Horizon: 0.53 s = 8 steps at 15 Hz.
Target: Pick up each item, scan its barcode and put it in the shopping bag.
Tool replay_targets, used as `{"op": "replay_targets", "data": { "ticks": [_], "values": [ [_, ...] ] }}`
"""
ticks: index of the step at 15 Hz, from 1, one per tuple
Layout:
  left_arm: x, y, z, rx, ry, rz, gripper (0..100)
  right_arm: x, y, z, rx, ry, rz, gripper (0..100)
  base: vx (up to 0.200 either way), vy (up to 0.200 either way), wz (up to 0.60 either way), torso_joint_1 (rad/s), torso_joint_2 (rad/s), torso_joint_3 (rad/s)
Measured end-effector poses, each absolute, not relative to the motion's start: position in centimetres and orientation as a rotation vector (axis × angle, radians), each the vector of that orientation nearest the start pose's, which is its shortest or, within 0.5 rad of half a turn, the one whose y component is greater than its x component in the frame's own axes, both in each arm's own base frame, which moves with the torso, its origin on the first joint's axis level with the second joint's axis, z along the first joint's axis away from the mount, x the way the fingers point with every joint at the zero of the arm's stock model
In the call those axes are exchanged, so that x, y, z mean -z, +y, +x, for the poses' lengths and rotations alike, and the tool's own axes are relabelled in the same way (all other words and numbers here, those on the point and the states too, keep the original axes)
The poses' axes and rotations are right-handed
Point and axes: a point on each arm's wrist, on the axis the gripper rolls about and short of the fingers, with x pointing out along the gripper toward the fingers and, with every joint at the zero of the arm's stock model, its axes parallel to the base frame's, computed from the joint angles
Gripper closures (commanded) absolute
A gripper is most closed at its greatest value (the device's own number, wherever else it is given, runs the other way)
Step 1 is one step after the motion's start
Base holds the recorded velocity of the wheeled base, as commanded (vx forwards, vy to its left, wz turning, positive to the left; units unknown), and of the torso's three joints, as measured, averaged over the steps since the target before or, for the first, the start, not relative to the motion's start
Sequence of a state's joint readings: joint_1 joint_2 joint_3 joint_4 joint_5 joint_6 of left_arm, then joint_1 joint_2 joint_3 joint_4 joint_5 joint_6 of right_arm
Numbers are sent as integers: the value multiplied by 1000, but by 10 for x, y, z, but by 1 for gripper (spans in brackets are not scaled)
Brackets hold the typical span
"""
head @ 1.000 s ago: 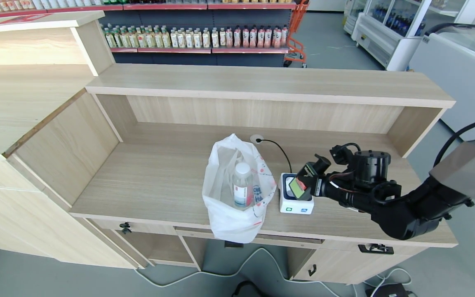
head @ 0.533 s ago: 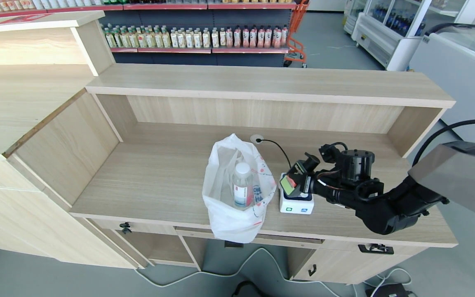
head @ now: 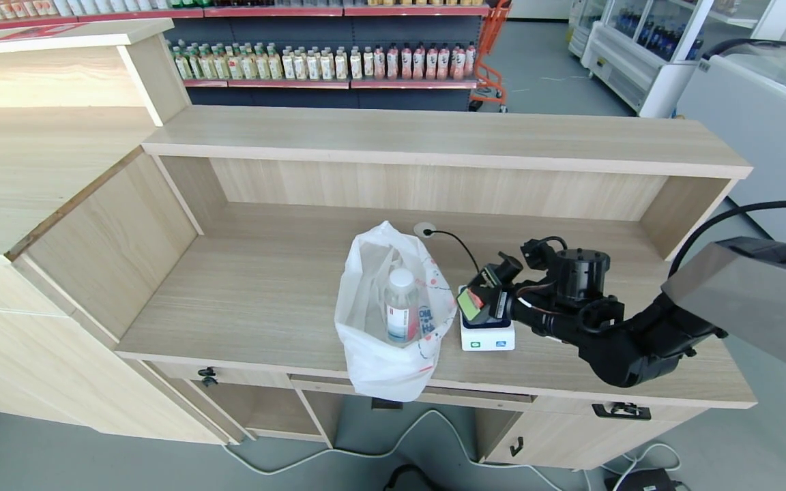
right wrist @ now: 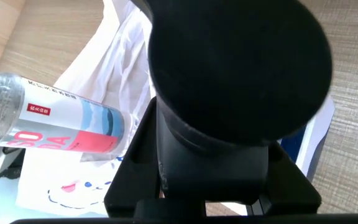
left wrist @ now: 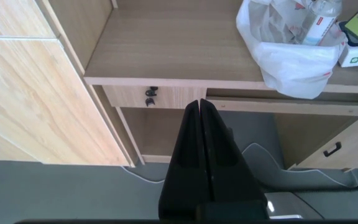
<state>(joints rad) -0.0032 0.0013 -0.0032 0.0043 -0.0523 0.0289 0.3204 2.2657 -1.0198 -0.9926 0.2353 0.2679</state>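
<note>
Shopping bag (head: pixel 372 354) white, red-blue print; bottle (head: pixel 402 310) clear, white cap; scanner (head: pixel 487 337) white; item (head: pixel 469 305) green-red; counter (head: pixel 263 293) pale woodgrain.

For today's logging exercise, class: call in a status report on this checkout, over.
Right gripper shut on pack, over scanner. Left gripper shut, low in front of counter. Bottle in bag. Nothing between pack and bag.

You are working in a shop, at its till. Beyond the light wooden checkout counter (head: pixel 434 136) runs a dark shelf rack with red edges (head: pixel 406 97), lined with rows of bottled drinks (head: pixel 325 63). An orange trolley frame (head: pixel 490 41) stands beside it. Far right stand a glass-fronted drinks chiller (head: pixel 638 34) and a white chest freezer (head: pixel 754 109). On the counter sit a white box-shaped barcode scanner (head: pixel 487 337) and a thin white plastic shopping bag (head: pixel 376 361).
</note>
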Motion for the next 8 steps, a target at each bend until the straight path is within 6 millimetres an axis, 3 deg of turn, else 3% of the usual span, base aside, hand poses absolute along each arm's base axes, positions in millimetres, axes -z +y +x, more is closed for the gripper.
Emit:
{"op": "replay_targets", "data": {
  "ticks": [4,8],
  "values": [
    [-76,-1,-23,56,2,29,100,-76,133,389,-497,316,251,100,0,0,0,0,0,0],
    [-76,-1,-23,56,2,29,100,-124,120,354,-459,225,202,100,0,0,0,0,0,0]
  ]
}}
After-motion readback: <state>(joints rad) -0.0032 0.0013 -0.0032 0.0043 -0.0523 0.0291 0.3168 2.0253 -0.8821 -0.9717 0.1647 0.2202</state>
